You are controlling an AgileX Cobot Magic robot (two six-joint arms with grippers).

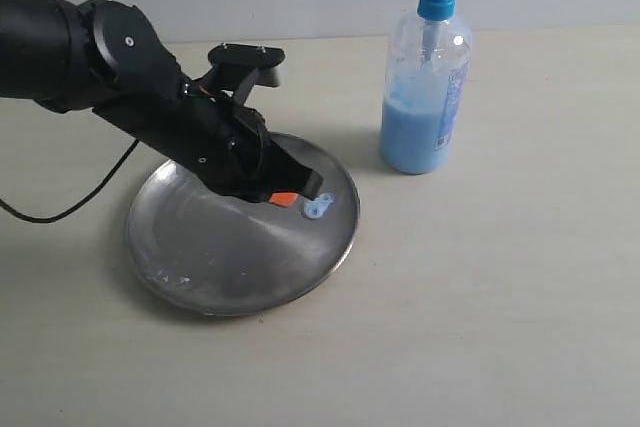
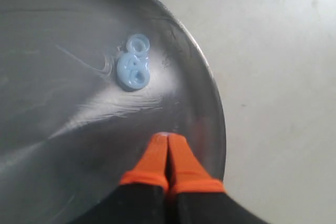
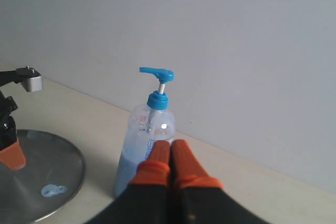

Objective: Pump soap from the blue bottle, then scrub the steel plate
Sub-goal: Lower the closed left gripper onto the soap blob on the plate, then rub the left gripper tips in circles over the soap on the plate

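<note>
On the steel plate, soap sits coiled, pale blue.

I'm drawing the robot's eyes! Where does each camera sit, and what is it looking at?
Exterior view: off the arms, above the table, looking down at the steel plate, soap and blue bottle; the left arm shows.
Left wrist view: on the left wrist, looking down past the shut left gripper at the soap.
Right wrist view: on the right wrist, looking past the shut right gripper at the bottle and wall.
Shared: all three show plate and soap.
</note>
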